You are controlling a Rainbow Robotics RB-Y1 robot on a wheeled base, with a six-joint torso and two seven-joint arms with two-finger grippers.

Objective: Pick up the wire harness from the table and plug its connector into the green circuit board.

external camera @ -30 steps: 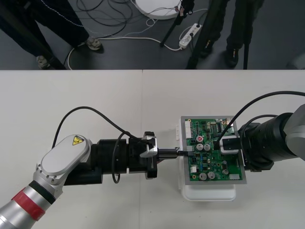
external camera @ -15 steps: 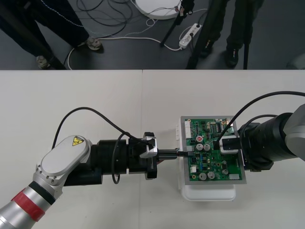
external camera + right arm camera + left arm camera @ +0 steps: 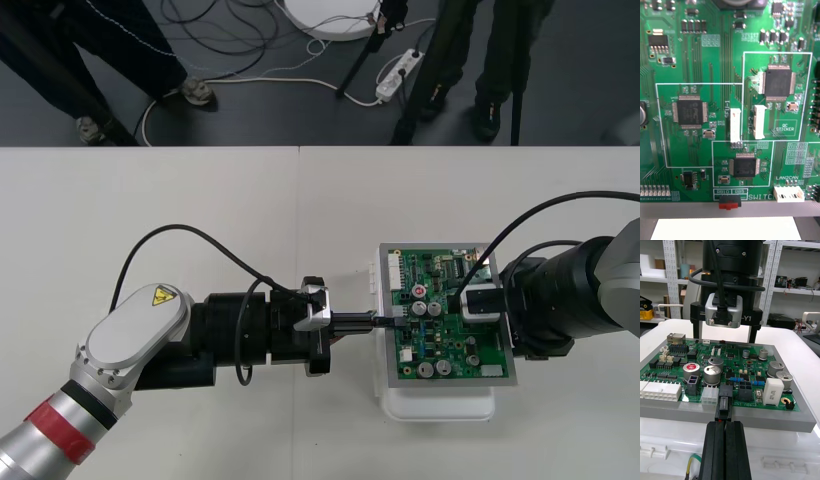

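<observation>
Wire harness plug pinched in the narrowly closed left claw, nosing into a socket on the green circuit board edge; seating unclear. Right claw spread wide over the board. Risks: skewed push jamming the plug, early release leaving it loose.

Very little moved. Between the oldest front picture and the middle one, the left gripper crept a hair rightward across the centre of the frame. The plug, pinched between its closed fingers, was carried that same trace nearer the left edge of the green circuit board. From the middle picture to this one, no further shift could be made out.
</observation>
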